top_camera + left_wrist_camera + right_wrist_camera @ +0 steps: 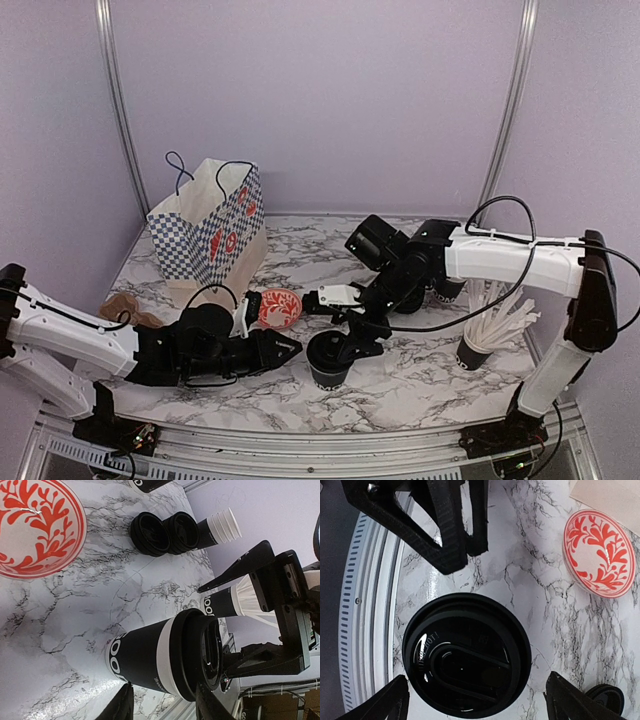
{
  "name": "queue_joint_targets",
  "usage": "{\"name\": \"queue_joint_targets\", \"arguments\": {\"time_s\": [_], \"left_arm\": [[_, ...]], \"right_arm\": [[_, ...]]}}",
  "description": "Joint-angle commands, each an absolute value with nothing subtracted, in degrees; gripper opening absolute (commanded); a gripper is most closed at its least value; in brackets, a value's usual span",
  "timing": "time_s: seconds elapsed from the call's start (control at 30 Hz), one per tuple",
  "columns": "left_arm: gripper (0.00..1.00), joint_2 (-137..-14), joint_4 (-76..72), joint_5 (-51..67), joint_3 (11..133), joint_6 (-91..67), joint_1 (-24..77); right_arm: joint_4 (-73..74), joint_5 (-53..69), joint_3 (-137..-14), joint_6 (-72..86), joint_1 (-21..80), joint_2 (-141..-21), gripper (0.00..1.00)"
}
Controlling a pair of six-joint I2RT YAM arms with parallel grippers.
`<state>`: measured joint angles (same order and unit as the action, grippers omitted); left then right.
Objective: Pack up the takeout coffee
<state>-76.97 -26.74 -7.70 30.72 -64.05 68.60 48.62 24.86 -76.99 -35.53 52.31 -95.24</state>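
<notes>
A marble table (420, 390) is seen from above, with two robot arms reaching in from its near edge. The takeout coffee cup (325, 372), black with white lettering and a black lid (465, 655) pressed on, stands upright near the front centre of the table, at about 4 o'clock from a red patterned bowl (278, 307). The right gripper (477, 680) hangs directly over the cup with its fingers spread wide, one at 9 o'clock and one at 3 o'clock of the lid in its own camera; they hold nothing. The left gripper (164, 689) comes in low from 9 o'clock of the cup, its fingers partly apart and pointed at the cup's side; the right wrist view shows a strip of bare table between those fingers and the lid, so it grips nothing. A blue checked paper bag (210, 225) stands at 11 o'clock of the cup, and a cup of white straws (480, 350) at 3 o'clock.
</notes>
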Motion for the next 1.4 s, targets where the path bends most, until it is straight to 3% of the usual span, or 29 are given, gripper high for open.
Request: {"name": "queue_joint_targets", "arguments": {"time_s": [0.0,1.37], "left_arm": [[0.41,-79.2,-32.4,-2.3,32.8,-64.0,67.9],[0.24,-92.6,-37.9,10.1,38.2,-68.1,65.3]], "right_arm": [[46.9,22.0,-78.7,-37.2,54.4,-94.5,0.92],[40.8,25.3,-68.6,-36.5,56.2,-96.3,0.66]]}}
